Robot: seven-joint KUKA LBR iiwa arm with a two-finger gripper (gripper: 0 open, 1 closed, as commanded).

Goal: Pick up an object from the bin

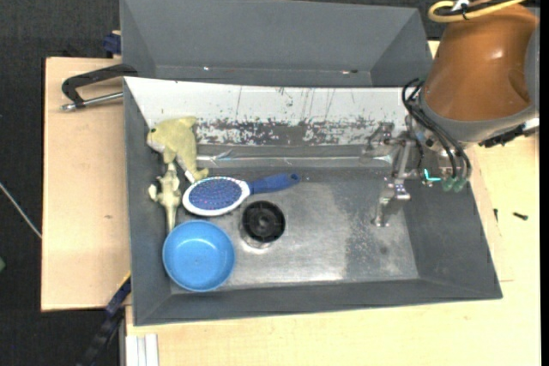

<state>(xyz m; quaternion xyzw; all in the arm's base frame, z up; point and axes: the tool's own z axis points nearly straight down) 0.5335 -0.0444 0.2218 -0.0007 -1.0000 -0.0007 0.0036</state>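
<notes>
Over the bare right part of the bin [343, 249] floor, my gripper [383, 217] hung low with nothing under it, and I could not tell whether it was released or clenched; I saw no thing held in it. Everything worth picking lay toward the view's left, well apart from me, gathered against the left wall.

Nearest were two things. A black round thing [262, 221], squat and ring-like, sat on the floor about level with my gripper. A blue brush [215, 195] with an oval head of white bristles lay just beside it, further back. The brush's long axis ran from its head at lower left up to its handle tip at upper right, so the handle pointed roughly my way. I judged that any pick would call for a plain sideways crossing of the floor to the left before a descent.

Beyond these a blue bowl [199, 255] stood open side up in the near left corner, close under the brush head, and a pale yellow toy [176, 143] sprawled along the left wall.

My orange cover [480, 69] hid the wrist and the arm behind it. What the black thing was, and the toy's exact shape, I could not make out.
</notes>
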